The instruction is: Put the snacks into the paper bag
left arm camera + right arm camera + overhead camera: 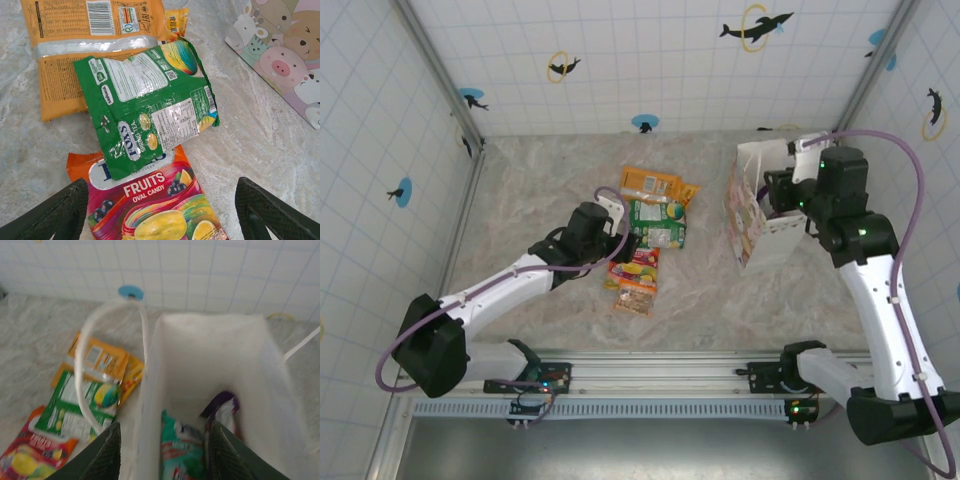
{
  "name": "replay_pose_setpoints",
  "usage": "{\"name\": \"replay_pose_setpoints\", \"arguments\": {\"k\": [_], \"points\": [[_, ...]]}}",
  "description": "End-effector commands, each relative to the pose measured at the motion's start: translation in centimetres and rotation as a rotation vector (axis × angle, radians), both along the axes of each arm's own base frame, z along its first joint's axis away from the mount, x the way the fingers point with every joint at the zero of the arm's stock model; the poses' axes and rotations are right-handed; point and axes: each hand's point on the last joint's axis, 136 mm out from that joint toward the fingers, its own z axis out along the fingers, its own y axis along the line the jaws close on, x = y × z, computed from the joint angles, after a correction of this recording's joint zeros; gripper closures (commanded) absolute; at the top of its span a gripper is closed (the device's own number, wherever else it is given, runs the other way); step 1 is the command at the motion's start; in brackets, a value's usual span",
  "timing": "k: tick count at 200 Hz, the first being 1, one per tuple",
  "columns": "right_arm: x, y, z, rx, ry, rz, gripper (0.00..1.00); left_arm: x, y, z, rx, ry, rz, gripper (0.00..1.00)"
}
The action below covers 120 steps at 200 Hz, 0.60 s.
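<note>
Left gripper [161, 220] sits spread wide over the Fruits candy packet [155, 200]. Right gripper [165, 452] hangs parted above the paper bag [210, 350].

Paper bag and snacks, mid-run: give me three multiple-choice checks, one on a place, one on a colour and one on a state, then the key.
1. Where is the teal packet?
A) inside the paper bag
B) lying out beside the bag
C) clamped between gripper fingers

2. What colour is the packet lying across the orange packet and the Fruits packet?
A) purple
B) green
C) blue

3. How is the left gripper?
A) shut on a packet
B) shut on the bag's rim
C) open, holding nothing

Key:
1 A: the right wrist view shows it down in the bag, next to a purple packet.
2 B: the green packet overlaps both.
3 C: its fingers stand wide apart above the Fruits packet, with nothing pinched between them.
</note>
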Motion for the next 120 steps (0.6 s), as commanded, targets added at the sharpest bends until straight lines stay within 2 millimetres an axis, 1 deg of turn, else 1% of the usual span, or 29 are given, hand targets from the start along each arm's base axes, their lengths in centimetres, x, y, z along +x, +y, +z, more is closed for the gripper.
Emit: {"name": "replay_pose_setpoints", "arguments": {"k": [1,12,25,53,80,100,120], "points": [[-1.8,0.9,-1.7,-0.005,0.119,0.010,0.49,-0.1,-0.3,0.2,-0.012,0.022,-0.004,0.22],[-1.9,1.7,-2.4,-0.013,0.145,0.030,0.48,-0.1,-0.4,0.1,-0.009,0.025,-0.008,0.22],[-1.7,2.3,-3.1,-0.027,0.160,0.033,0.47,-0.1,-0.4,0.2,-0.009,0.026,-0.010,0.22],[-0.5,2.3,-4.3,-0.043,0.165,0.006,0.46,-0.1,-0.5,0.4,-0.014,0.026,-0.012,0.23],[0.8,2.5,-4.9,-0.057,0.168,-0.010,0.46,-0.2,-0.2,0.4,-0.007,0.022,-0.008,0.23],[1.6,2.8,-6.0,-0.059,0.190,-0.008,0.47,-0.3,-0.2,0.7,-0.004,0.016,-0.012,0.24],[1.9,3.5,-7.2,-0.042,0.221,0.009,0.48,-0.3,0.0,0.9,-0.005,0.010,-0.011,0.24]]}}
